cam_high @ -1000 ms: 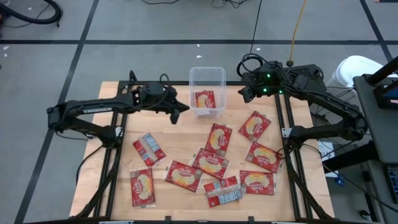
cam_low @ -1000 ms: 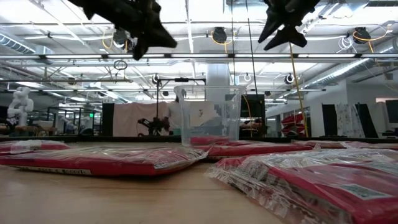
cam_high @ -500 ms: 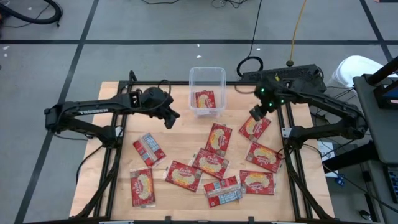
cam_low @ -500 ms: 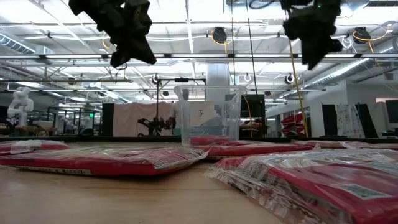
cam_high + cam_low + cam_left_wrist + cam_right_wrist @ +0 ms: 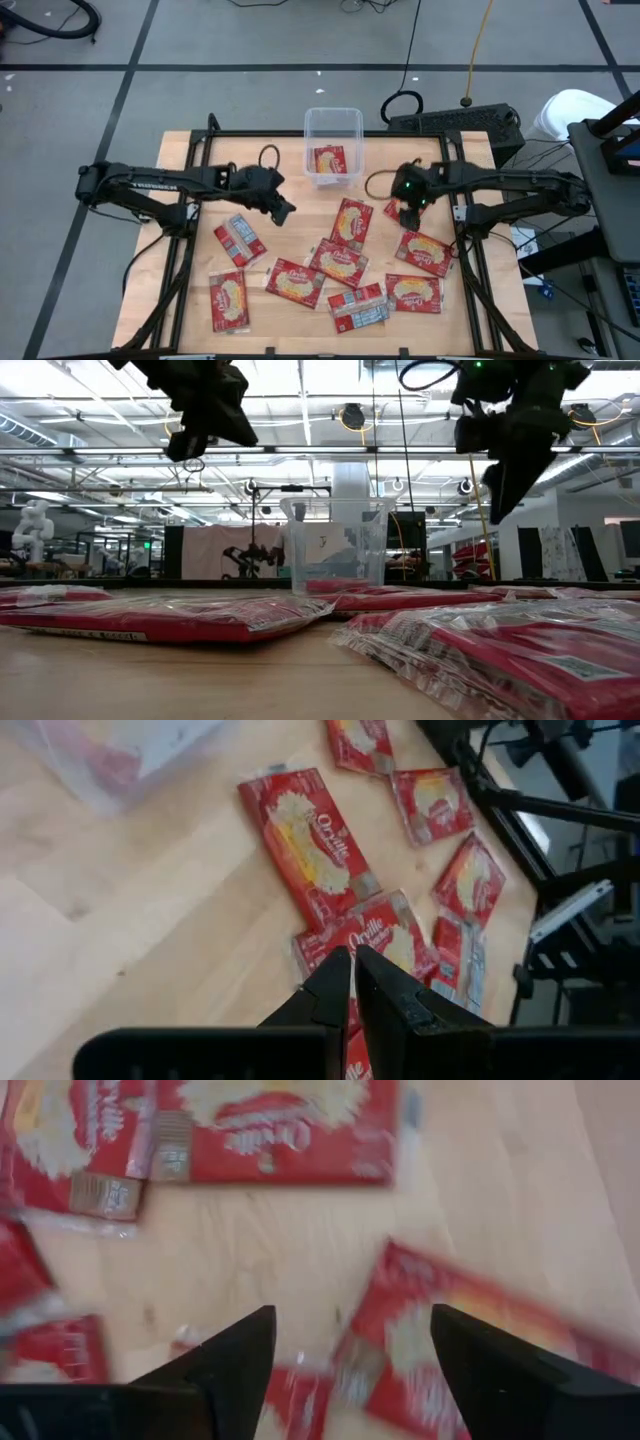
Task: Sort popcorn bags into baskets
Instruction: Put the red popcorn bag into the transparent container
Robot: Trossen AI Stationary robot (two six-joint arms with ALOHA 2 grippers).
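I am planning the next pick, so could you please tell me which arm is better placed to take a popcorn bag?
Probably the right: its open gripper hangs over a flat red popcorn bag; the left gripper is shut.

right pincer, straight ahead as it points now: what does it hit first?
Probably the popcorn bag lying below the open right pincer on the table; it points down at it, though depth is unclear.

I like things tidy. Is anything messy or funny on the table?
Yes. Only one popcorn bag lies in the clear tub. The other bags are scattered crookedly over the table, some overlapping, like the red bag in the middle. Two show grey backs, such as this flipped bag. Nothing looks torn or spilled.
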